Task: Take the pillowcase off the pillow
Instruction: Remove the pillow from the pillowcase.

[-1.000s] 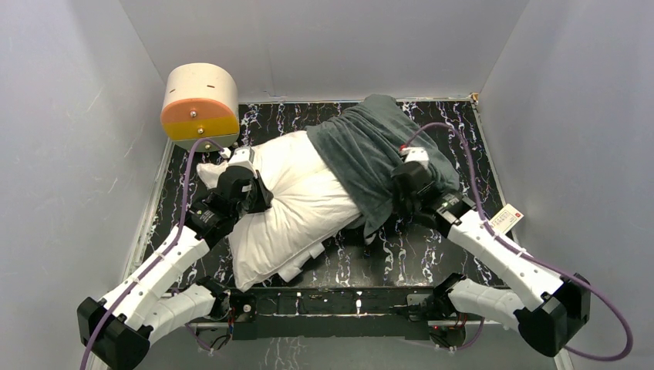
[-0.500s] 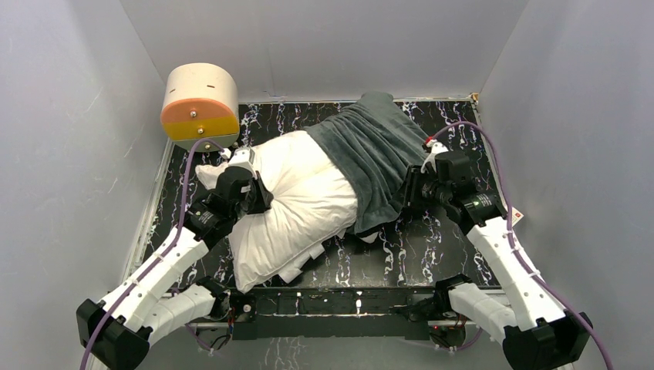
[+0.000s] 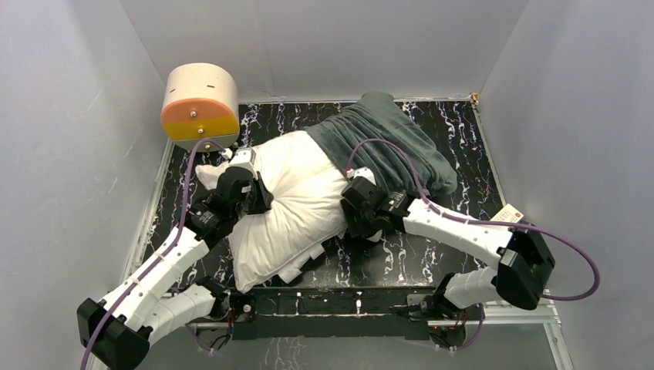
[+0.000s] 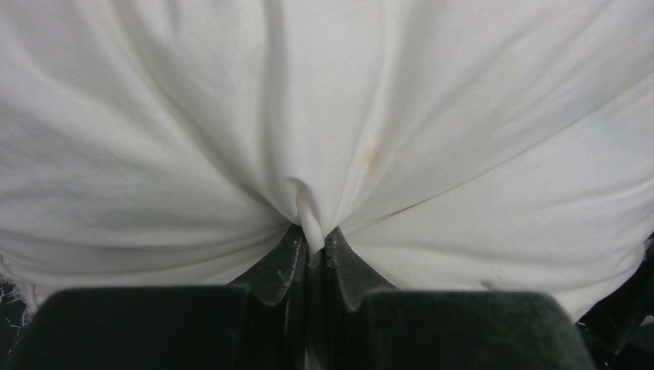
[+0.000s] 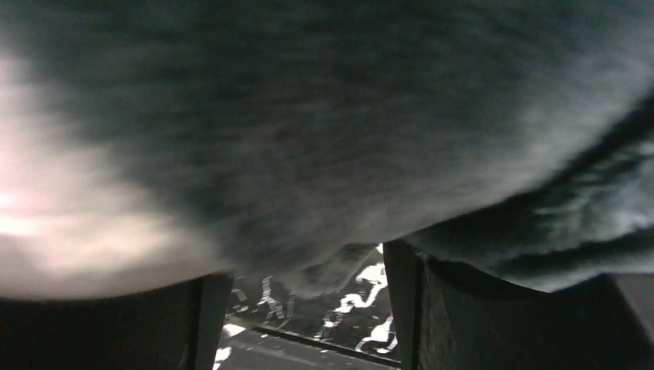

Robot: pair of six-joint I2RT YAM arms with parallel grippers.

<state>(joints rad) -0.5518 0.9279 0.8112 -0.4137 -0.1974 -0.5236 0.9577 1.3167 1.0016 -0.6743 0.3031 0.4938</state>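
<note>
The white pillow point(image 3: 301, 196) lies slantwise on the table, its near left part bare. The dark grey-green pillowcase point(image 3: 385, 139) covers its far right end. My left gripper point(image 3: 262, 193) rests on the pillow's left part and is shut on a pinched fold of the pillow point(image 4: 308, 116), seen between its tips point(image 4: 312, 243) in the left wrist view. My right gripper point(image 3: 352, 204) sits at the pillowcase's near left edge, where grey meets white. In the right wrist view the pillowcase point(image 5: 347, 116) fills the upper frame, and the gripper point(image 5: 305, 301) is open with only a hanging flap between its fingers.
A cream-and-orange cylinder point(image 3: 200, 101) stands at the back left corner. The black marbled table point(image 3: 432, 254) shows to the right of and in front of the pillow. White walls close in on three sides. A small label point(image 3: 507, 218) lies at the right edge.
My right gripper has let go of the pillowcase's right side, opened, and swung left to the pillowcase's near left edge. The left arm and its grip on the pillow have not moved.
</note>
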